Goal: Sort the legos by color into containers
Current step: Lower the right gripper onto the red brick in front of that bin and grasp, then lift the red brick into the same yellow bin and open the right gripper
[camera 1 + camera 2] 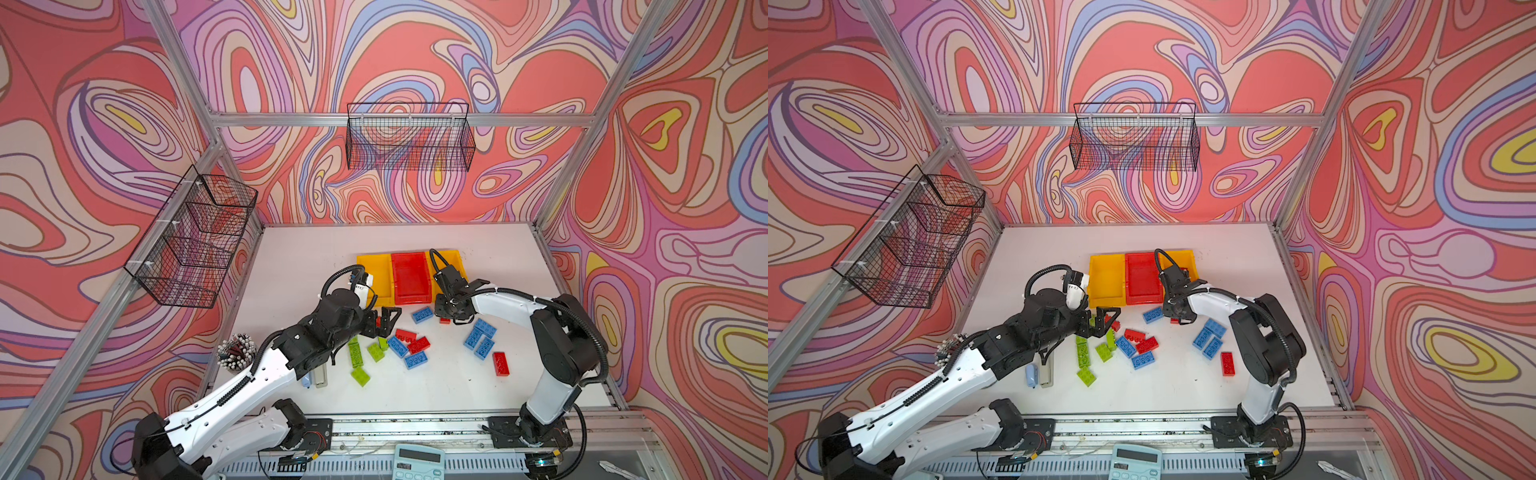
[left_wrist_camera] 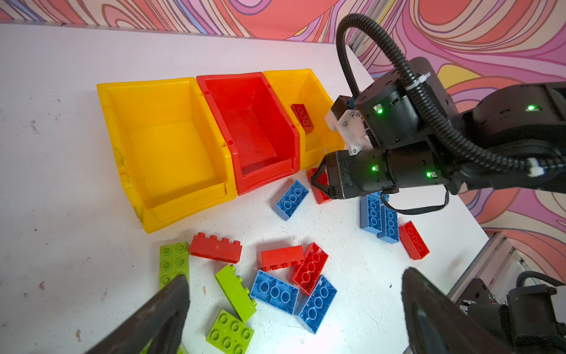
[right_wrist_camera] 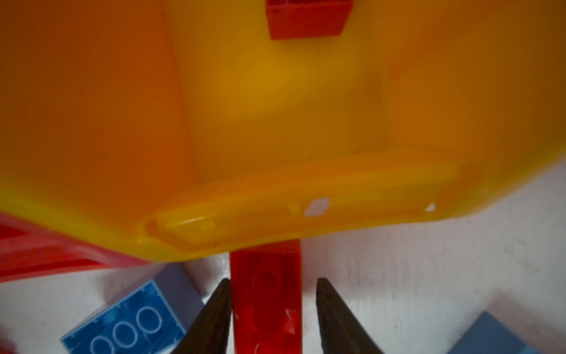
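Right fingers point(image 3: 214, 318) straddle a red studded plastic brick point(image 3: 266, 306) on the white tabletop point(image 3: 428, 260), not yet pinched. Left fingers point(image 2: 159, 315) spread, empty. One red brick point(image 2: 302, 118) in a yellow plastic bin point(image 2: 288, 72); remaining bricks point(image 2: 216, 251) unsorted.

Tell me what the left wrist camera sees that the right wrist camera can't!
Only the left wrist view: green bricks, a second yellow bin, the wide-open left gripper. Only the right wrist view: the thin gap between one finger and the red brick. Both: the right gripper around that brick, and a yellow bin holding another red brick.
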